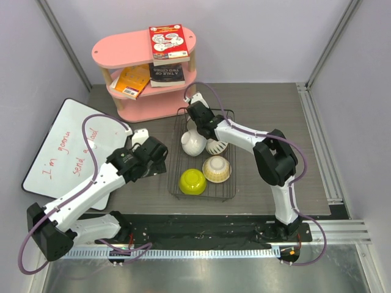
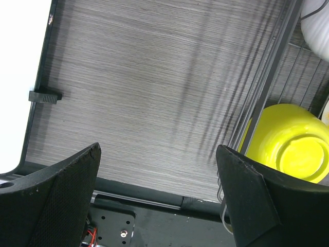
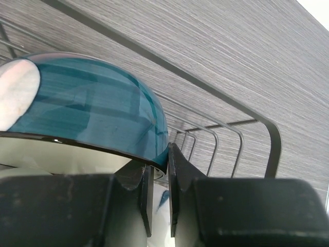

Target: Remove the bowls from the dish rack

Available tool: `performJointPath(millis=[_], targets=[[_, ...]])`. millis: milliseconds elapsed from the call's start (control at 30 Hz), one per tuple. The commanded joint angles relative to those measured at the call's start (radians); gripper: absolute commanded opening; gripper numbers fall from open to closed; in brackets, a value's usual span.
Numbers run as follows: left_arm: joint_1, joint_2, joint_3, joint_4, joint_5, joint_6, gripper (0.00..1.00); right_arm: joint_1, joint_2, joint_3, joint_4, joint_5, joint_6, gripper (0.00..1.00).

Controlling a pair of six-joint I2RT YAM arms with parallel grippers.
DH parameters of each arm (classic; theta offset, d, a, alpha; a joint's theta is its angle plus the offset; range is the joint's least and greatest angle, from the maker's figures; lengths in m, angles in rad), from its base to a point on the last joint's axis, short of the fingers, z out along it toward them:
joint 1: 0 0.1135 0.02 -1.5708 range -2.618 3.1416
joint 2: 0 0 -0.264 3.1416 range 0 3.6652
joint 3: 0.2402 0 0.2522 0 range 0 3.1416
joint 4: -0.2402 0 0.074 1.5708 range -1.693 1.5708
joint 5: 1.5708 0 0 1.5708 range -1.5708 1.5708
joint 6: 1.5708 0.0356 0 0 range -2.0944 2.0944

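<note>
In the top view, four bowls lie in the dish rack (image 1: pixel 177 162), a black wire basket at the centre of the frame. A bright yellow-green bowl (image 1: pixel 192 181) sits bottom-up in its lower left corner. A ribbed cream bowl (image 1: pixel 216 169) is just to the right of it. A plain white bowl (image 1: pixel 193 143) and a second ribbed bowl (image 1: pixel 217 147) are placed above these, the latter partly covered by the right arm. A fifth, the teal bowl (image 3: pixel 92 108), is shown in the right wrist view tipped on edge inside the rack. Its wall is glossy and streaked, its foot pale and its inside white.

Its rim is clamped between the fingers of the right pincer (image 3: pixel 158 164), which are drawn almost together. The left pincer (image 2: pixel 158 154) is spread wide with nothing held. It is poised above the bare grey worktop (image 1: pixel 269 104) just left of the rack, with the yellow-green bowl at the lower right of its frame.
</note>
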Motion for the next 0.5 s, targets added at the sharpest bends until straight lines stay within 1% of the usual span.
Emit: performJointPath(millis=[0,167,333,467], targets=[[0.005,-0.003,-0.012,0.022,-0.006,0.002,0.93,0.005,-0.085,-0.063,0.087,0.064,-0.022,0.01],[0.005,0.006,-0.015,0.027,-0.002,0.002,0.93,0.017,-0.158,-0.136,0.211,0.104,-0.067,0.01],[0.004,0.011,-0.017,0.028,-0.002,0.001,0.93,0.027,-0.206,-0.124,0.234,0.106,-0.076,0.01],[0.005,0.014,-0.015,0.030,-0.005,0.001,0.93,0.030,-0.246,-0.107,0.249,0.072,-0.081,0.01]])
